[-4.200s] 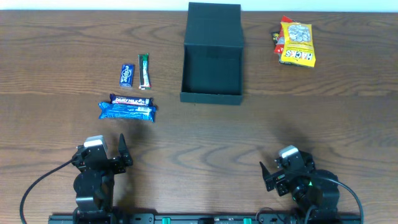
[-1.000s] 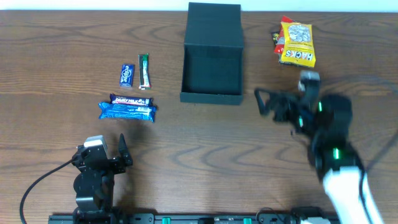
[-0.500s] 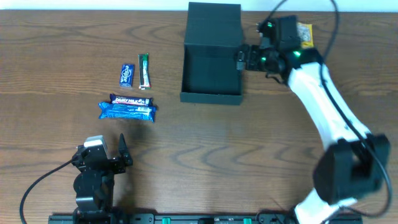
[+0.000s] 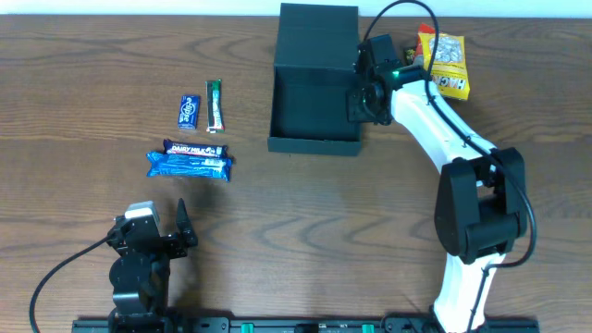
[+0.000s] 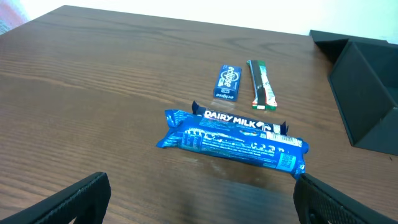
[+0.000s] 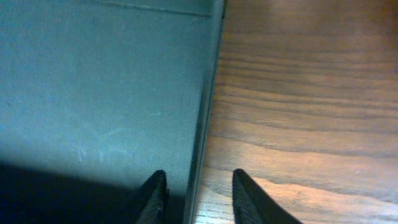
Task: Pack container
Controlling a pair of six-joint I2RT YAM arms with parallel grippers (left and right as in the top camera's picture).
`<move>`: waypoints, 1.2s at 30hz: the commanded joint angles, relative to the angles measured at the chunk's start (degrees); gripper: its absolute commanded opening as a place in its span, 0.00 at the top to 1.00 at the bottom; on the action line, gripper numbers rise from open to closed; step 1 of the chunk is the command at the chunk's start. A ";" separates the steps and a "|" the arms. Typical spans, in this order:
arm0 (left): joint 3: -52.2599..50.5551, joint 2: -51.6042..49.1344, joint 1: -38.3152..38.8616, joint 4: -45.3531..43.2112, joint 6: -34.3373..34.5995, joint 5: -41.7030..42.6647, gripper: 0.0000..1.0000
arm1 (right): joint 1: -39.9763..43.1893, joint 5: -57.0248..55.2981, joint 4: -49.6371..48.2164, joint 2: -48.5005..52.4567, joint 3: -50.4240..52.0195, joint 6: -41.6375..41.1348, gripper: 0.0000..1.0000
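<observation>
The container (image 4: 314, 92) is a dark teal-green box lying open at the back centre, its lid flap (image 4: 318, 32) behind it. My right gripper (image 4: 359, 100) reaches over its right wall. In the right wrist view the right gripper (image 6: 199, 174) straddles that wall (image 6: 205, 124): one finger inside the box, the other over bare wood with a gap still showing. My left gripper (image 4: 174, 231) rests at the front left, and the left wrist view shows the left gripper (image 5: 205, 205) wide open and holding nothing. The container's side (image 5: 367, 93) shows at right.
A blue Dairy Milk bar (image 4: 189, 163) (image 5: 233, 138), a small blue gum pack (image 4: 189, 111) (image 5: 227, 81) and a green stick pack (image 4: 215, 105) (image 5: 261, 84) lie left of the container. A yellow snack packet (image 4: 442, 63) sits at the back right, beside the right arm.
The right arm swung from the front right up to the container's right wall, and its jaws narrowed around that wall. The left arm stayed still.
</observation>
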State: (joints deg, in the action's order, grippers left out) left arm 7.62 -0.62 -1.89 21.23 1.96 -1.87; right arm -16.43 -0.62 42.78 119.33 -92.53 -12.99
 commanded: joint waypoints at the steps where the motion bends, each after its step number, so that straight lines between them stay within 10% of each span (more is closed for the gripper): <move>1: -1.16 0.37 -0.28 0.42 0.83 -0.02 0.05 | -1.16 -0.81 1.09 1.73 -0.94 0.92 0.88; 2: -1.16 0.37 -0.28 0.42 0.83 -0.02 0.05 | -1.40 -0.85 1.70 1.73 -0.94 1.14 0.99; 36: -1.16 0.37 -0.28 0.42 0.85 -0.02 0.05 | -4.20 5.38 20.94 -0.33 0.24 -10.93 0.98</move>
State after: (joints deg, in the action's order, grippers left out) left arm 7.62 -0.62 -1.89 21.23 1.98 -1.87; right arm -19.49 3.05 62.76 118.85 -94.02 -22.72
